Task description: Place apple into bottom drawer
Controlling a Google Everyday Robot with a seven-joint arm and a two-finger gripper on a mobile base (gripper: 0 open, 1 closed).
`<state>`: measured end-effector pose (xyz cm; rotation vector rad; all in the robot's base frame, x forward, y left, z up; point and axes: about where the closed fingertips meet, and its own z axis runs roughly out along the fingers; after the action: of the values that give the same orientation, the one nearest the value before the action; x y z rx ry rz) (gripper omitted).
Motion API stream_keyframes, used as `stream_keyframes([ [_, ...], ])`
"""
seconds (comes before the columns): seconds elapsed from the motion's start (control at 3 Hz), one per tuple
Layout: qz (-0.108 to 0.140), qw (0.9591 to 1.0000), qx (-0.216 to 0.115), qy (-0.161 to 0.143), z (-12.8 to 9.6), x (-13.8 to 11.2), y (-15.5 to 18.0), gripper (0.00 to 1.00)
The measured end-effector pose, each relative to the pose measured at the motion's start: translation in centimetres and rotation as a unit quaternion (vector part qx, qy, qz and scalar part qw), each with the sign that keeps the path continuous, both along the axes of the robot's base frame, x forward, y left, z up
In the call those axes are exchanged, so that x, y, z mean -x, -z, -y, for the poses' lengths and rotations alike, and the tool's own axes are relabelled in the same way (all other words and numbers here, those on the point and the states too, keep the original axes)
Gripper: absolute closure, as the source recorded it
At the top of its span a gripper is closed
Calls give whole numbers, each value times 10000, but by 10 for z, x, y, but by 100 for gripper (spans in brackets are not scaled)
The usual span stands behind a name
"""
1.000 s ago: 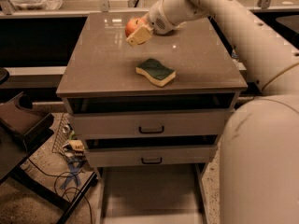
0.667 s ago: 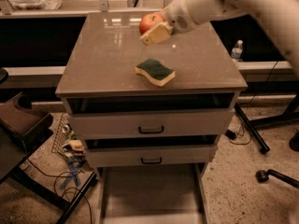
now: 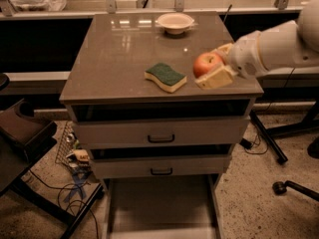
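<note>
Grey cabinet top (image 3: 119,59), gripper (image 3: 215,66) over front corner, jaws clasping apple (image 3: 204,62)

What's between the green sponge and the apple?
Nothing: the camera view shows only bare brown cabinet top between the green-topped yellow sponge and the round red-orange apple, which the gripper clamps in its jaws near the top's front right corner.

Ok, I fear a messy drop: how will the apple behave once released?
Round, so the apple will likely roll on the bottom drawer's flat floor. Its skin looks smooth, so it might slip in the gripper, shut on it over the cabinet's edge.
</note>
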<state>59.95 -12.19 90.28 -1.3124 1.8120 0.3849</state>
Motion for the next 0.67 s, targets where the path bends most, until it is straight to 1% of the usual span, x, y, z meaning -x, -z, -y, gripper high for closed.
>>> stream_keyframes([
  [0.33, -204, 9987, 404, 231, 72, 36, 71, 100],
  [0.67, -454, 9957, 667, 448, 106, 49, 108, 100],
])
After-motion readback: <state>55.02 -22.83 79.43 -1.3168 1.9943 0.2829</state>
